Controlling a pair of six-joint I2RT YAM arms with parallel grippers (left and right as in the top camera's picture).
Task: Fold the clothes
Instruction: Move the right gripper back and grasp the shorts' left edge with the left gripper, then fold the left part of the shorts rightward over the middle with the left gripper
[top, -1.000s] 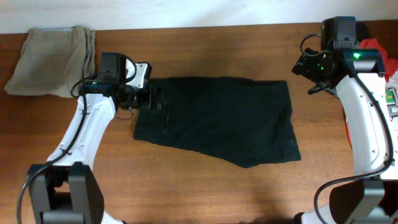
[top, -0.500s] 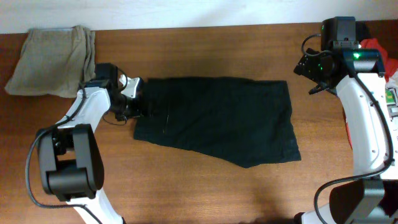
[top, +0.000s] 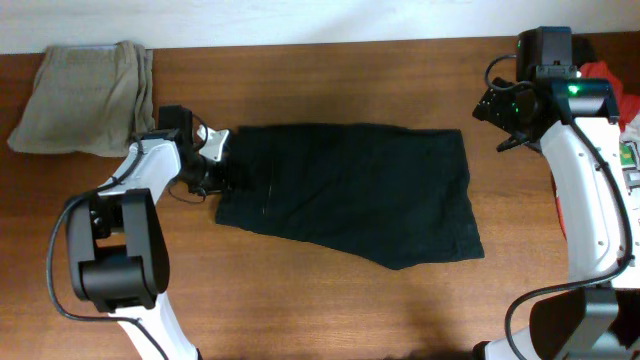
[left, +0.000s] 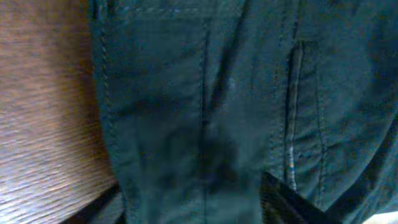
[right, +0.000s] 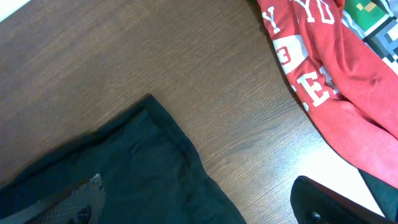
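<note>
A folded tan garment (top: 85, 92) lies at the far-left back corner of the wooden counter (top: 330, 300), just behind the left arm. The left end effector (top: 221, 171) sits low at the left edge of the dark shorts (top: 350, 195), its 2 fingers (left: 283, 198) about half open and closing with a stitched seam and dark cloth filling the left wrist view between them; no cloth is pinched. The shorts lie spread flat across the middle of the counter, the left edge narrower and the lower right corner reaching toward the front. At the back right, the right end effector (right: 202, 200) hangs above bare wood just off the shorts' upper-right corner, its 2 fingers wide apart and holding nothing. A red garment (right: 317, 68) with white lettering lies crumpled at the counter's far-right edge, apart from the shorts.
</note>
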